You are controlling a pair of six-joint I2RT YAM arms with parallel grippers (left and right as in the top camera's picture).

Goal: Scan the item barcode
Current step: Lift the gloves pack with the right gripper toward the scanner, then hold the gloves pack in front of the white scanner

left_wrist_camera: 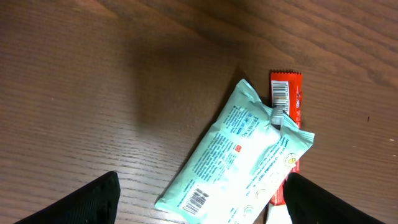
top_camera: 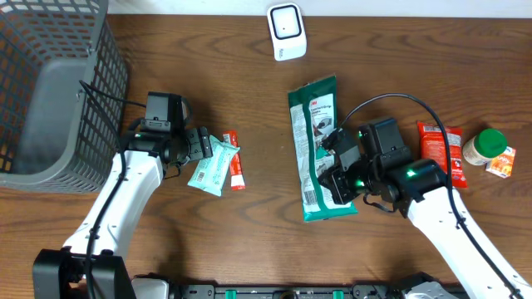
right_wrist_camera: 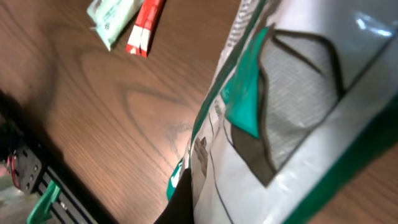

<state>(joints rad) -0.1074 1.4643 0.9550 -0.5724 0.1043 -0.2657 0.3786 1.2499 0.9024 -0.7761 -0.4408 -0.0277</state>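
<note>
Closest to the near edge of the table [top_camera: 249,241], the right gripper [top_camera: 337,179] is fully closed on the long edge of the green wipes pack [top_camera: 312,133], near the pack's near end. In the right wrist view this pack fills most of the picture and sits raised and tilted above the wood. In the overhead view it stretches from the middle of the table toward the far edge, with its barcode label at the near end. A little farther from the near edge, in the left half of the table, the left gripper [top_camera: 205,145] has its fingers spread wide and holds nothing. The pale teal packet [top_camera: 212,166] lies flat just in front of it, one side resting on the red bar [top_camera: 236,162]. Near the right edge lie a red snack packet [top_camera: 439,148], a jar with a green lid [top_camera: 485,147] and a small orange box [top_camera: 500,163], close together. The grey basket [top_camera: 104,87] stands in the far left corner. The white scanner [top_camera: 285,31] stands at the far edge, just beyond the green pack's far end.
</note>
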